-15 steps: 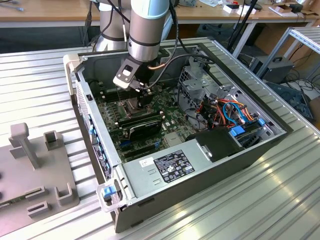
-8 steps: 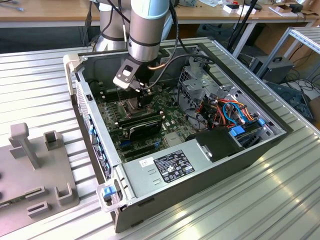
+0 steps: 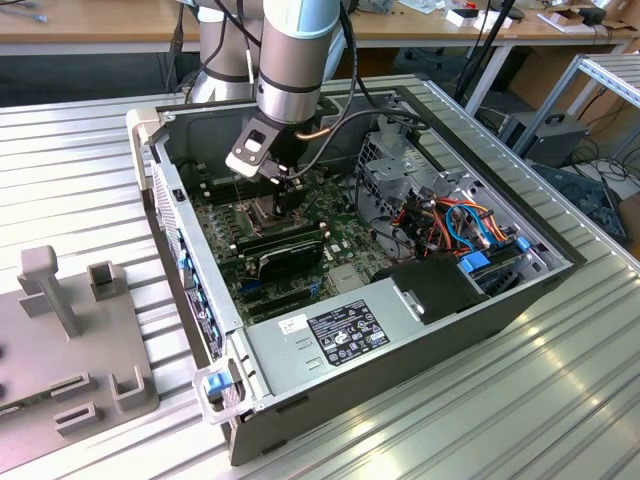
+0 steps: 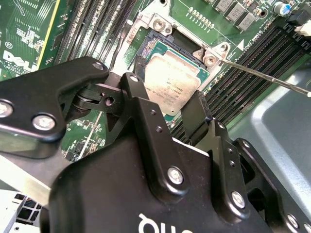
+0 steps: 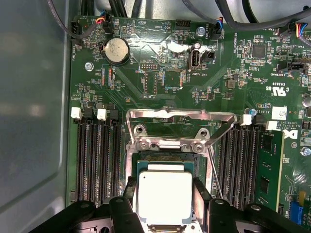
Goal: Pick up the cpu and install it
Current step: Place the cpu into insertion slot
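The cpu point(image 5: 164, 194), a small square chip with a dull silver top, sits level over the dark socket point(image 5: 167, 156) on the green motherboard point(image 5: 160, 63). My gripper point(image 5: 165, 196) is shut on the cpu, with one black finger point(image 5: 129, 191) against each of two opposite edges. In the second wrist view the cpu point(image 4: 171, 83) shows between the fingers point(image 4: 195, 114) of the gripper point(image 4: 167, 104), low in the socket's frame. In the exterior view the gripper point(image 3: 283, 190) reaches down into the open computer case point(image 3: 300, 410) above the board.
The socket's metal load plate point(image 5: 180, 116) stands swung open, and its thin lever point(image 5: 214, 177) lies beside the socket. Memory slots point(image 5: 99, 160) flank both sides. A black card point(image 3: 285, 255), a power supply point(image 3: 320, 335), a drive cage point(image 3: 400, 165) and cables point(image 3: 465, 225) crowd the case. A grey fixture point(image 3: 70, 340) lies outside it.
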